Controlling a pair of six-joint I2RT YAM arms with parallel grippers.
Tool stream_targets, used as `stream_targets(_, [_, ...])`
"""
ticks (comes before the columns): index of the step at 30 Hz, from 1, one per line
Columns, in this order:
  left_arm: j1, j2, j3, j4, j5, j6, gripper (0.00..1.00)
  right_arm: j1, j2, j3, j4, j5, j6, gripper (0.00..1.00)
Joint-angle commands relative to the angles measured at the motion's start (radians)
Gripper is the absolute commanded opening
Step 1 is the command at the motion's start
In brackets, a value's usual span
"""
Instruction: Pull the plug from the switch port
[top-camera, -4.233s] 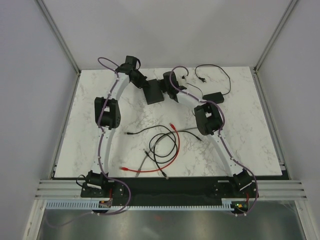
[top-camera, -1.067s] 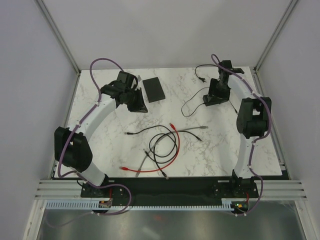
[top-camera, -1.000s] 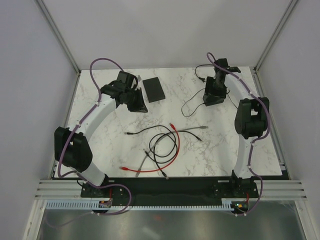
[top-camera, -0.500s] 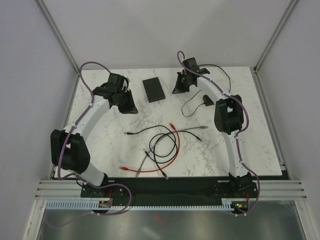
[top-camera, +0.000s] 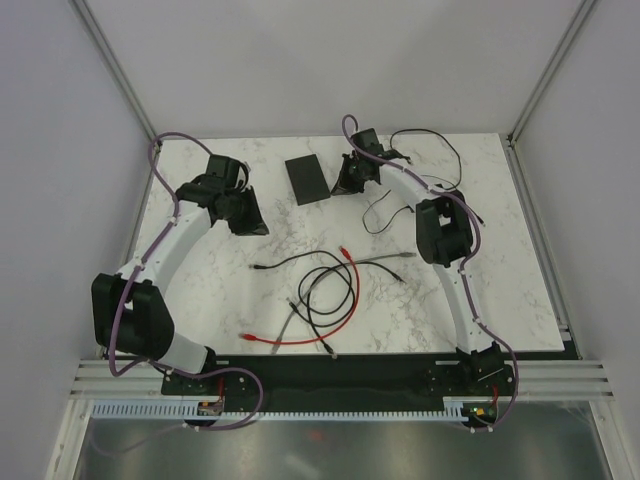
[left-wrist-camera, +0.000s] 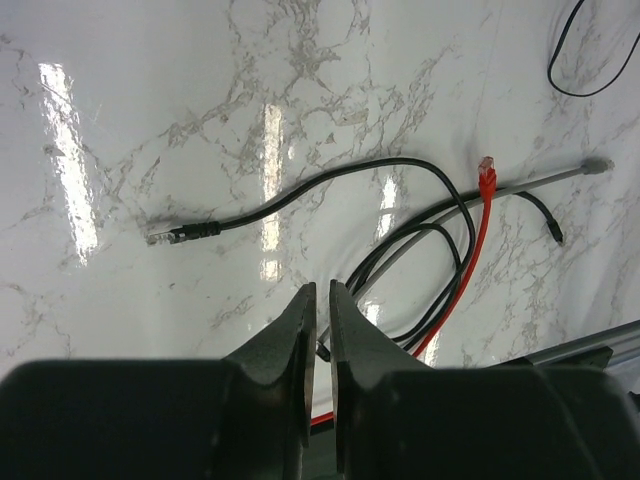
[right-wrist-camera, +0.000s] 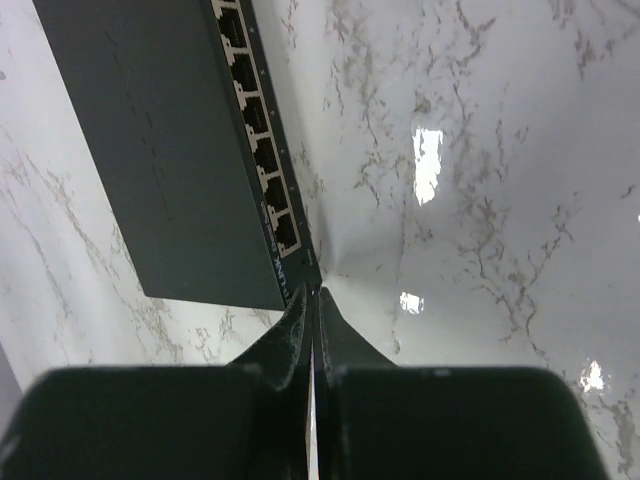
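Note:
The switch (top-camera: 307, 180) is a flat matte-black box lying at the back middle of the marble table. In the right wrist view the switch (right-wrist-camera: 160, 150) shows a row of sockets along its edge, and those in view are empty; no plug shows in them. My right gripper (top-camera: 343, 186) is just right of the switch. Its jaws are shut and empty, with the tips (right-wrist-camera: 313, 292) at the switch's near corner. My left gripper (top-camera: 250, 222) is left of the switch and apart from it. It is shut but for a hairline gap, empty (left-wrist-camera: 320, 290), and hovers over bare table.
Loose cables lie mid-table: a red one (top-camera: 352, 290), a black coil (top-camera: 320, 295) and a grey one (top-camera: 388, 259). The left wrist view shows the black cable's plug (left-wrist-camera: 178, 235) and the red plug (left-wrist-camera: 487, 176). A thin black cord (top-camera: 440, 150) loops at the back right.
My right arm has swung left from the back right corner to the switch's right side. My left arm has drawn back to the left, away from the switch.

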Motion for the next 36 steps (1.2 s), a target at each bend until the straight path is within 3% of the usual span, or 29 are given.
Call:
stream_targets(1, [0.013, -0.041, -0.006, 0.004, -0.008, -0.007, 0.17, 0.014, 0.029, 0.04, 0.049, 0.001, 0.012, 0.0])
stream_targets(8, [0.033, -0.032, -0.001, 0.004, -0.008, -0.007, 0.17, 0.083, 0.035, 0.039, 0.105, -0.068, 0.057, 0.0])
stream_targets(9, [0.036, -0.03, -0.003, -0.005, 0.0, 0.019, 0.22, 0.097, 0.04, 0.04, 0.115, -0.079, 0.061, 0.0])
stream_targets(17, [0.13, 0.022, -0.026, -0.01, 0.008, -0.077, 0.22, 0.219, 0.127, 0.2, 0.216, -0.177, 0.143, 0.01])
stream_targets(23, [0.17, 0.108, 0.046, -0.009, 0.016, -0.084, 0.22, 0.145, -0.026, 0.048, 0.22, -0.087, 0.111, 0.2])
stream_targets(25, [0.17, 0.141, 0.062, -0.009, 0.016, -0.084, 0.22, 0.12, -0.054, 0.029, 0.253, -0.054, 0.101, 0.32])
stream_targets(34, [0.147, 0.214, 0.011, -0.009, 0.016, -0.084, 0.22, -0.001, 0.109, 0.18, 0.518, -0.1, 0.221, 0.47])
stream_targets(35, [0.144, 0.227, 0.003, 0.351, 0.151, -0.374, 0.07, -0.013, 0.119, 0.177, 0.535, -0.093, 0.236, 0.47])
stream_targets(36, [0.138, 0.237, 0.002, 0.372, 0.141, -0.389, 0.04, -0.019, 0.142, 0.18, 0.617, -0.087, 0.248, 0.47])
